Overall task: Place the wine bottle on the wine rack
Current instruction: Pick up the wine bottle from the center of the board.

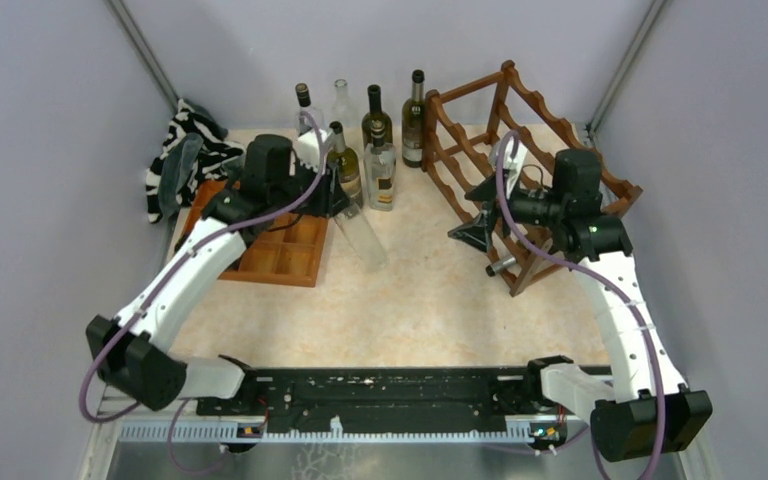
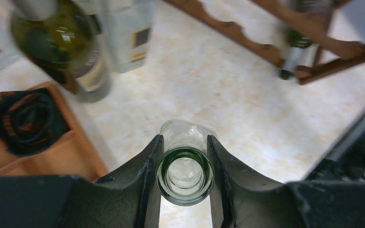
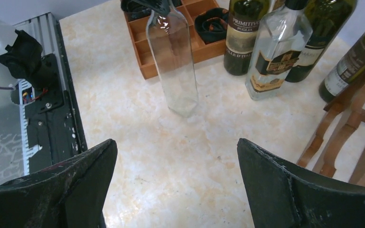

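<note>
Bottles point(image 1: 392, 115) stand in a cluster at the back of the counter point(image 1: 420, 300), just behind the clear wine bottle point(image 3: 173, 61). It leans with its neck clamped in the left pincer point(image 2: 185, 142). A wooden compartment tray point(image 1: 285, 255) lies just beside it on the left. The wine rack point(image 2: 233, 29) sits well apart to the right, with a dark bottle point(image 2: 292, 52) already lying in a low tier. The right pincer point(image 3: 176, 147) hangs wide and empty in front of the rack, between it and the held bottle.
</note>
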`<state>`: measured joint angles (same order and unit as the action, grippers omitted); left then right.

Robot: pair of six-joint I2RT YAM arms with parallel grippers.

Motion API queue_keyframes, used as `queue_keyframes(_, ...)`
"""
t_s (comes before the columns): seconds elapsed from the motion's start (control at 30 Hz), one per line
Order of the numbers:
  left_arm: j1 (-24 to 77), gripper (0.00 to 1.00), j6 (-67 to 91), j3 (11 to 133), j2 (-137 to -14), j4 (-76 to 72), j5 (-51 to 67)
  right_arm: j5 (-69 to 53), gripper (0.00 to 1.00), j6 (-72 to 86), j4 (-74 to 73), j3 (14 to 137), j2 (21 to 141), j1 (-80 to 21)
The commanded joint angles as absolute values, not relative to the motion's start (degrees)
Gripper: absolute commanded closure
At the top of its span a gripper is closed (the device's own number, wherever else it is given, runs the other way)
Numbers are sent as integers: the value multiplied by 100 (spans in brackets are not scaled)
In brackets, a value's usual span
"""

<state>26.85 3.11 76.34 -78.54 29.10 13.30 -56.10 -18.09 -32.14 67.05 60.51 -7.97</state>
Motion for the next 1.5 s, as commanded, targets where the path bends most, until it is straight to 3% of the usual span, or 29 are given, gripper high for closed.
queue_keyframes(0.0,2667,100,1399,6832,-7157,1404,3150,-6208,5,-2296,-3005,6525,6003,-804)
queue_keyframes(0.13,2665,100,2737,5330,-6681,-1011,4140,-6523,5,-2562,-2950,6341,6042,-1047)
queue_keyframes(0.27,2677,100,3857,4044,-6348,-3160,4380,-5848,5,-3023,-3386,6477,6324,-1769)
queue_keyframes(0.73,2863,100,4702,2683,-5924,-5141,3828,-4457,4,-2976,-3279,6314,7156,-3116)
queue_keyframes(1.17,2908,100,4874,2430,-5887,-5808,3442,-5013,5,-2898,-3072,5938,7389,-3422)
queue_keyframes(1.27,2909,100,4913,2430,-5962,-5923,3488,-5059,12,-2895,-3014,5882,7359,-3453)
queue_keyframes(1.37,2909,100,4922,2381,-5992,-6007,3468,-5036,25,-2987,-3057,5897,7309,-3454)
queue_keyframes(1.47,2904,100,4940,2353,-6018,-6073,3453,-5093,48,-3123,-3130,5870,7265,-3449)
